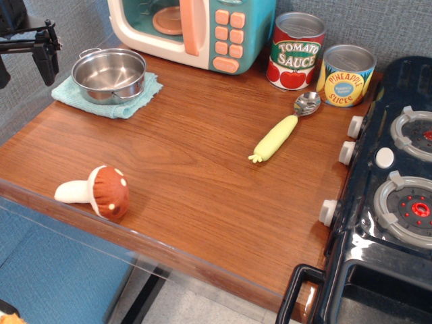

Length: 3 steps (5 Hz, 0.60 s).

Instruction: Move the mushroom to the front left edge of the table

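Observation:
The mushroom (98, 192) lies on its side near the front left edge of the table (202, 169), white stem pointing left, reddish-brown dotted cap to the right. My gripper (23, 64) hangs at the far upper left, above and off the table's left side, far from the mushroom. Its black fingers (46, 62) are apart and hold nothing; the left finger is cut off by the frame edge.
A steel pot (109, 73) sits on a teal cloth (128, 101) at the back left. A toy microwave (196, 30), a tomato sauce can (295, 51) and a pineapple can (345, 75) line the back. A yellow-handled spoon (280, 131) lies mid-right. A black toy stove (391, 196) fills the right.

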{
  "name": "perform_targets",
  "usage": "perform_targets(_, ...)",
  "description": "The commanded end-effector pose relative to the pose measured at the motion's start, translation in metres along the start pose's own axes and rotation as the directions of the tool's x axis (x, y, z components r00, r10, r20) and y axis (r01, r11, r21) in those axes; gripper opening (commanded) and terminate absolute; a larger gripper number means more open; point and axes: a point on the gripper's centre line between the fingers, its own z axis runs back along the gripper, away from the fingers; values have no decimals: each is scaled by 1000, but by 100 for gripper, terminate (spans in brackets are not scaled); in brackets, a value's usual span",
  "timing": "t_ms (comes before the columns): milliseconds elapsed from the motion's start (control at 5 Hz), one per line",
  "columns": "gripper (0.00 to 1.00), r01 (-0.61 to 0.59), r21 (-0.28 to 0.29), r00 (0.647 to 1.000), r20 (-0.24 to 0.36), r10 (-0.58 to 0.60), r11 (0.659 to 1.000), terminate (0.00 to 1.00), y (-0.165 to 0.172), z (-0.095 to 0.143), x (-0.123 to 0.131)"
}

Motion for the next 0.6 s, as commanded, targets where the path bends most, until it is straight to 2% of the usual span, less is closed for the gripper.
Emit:
perform_targets(0, 100, 7, 11, 998, 69, -8, 1000, 0, 0, 25, 2)
perform_targets(200, 100, 7, 11, 998, 69, -8, 1000, 0, 0, 25, 2)
perform_targets(400, 100, 7, 11, 998, 69, -8, 1000, 100, 0, 25, 2)
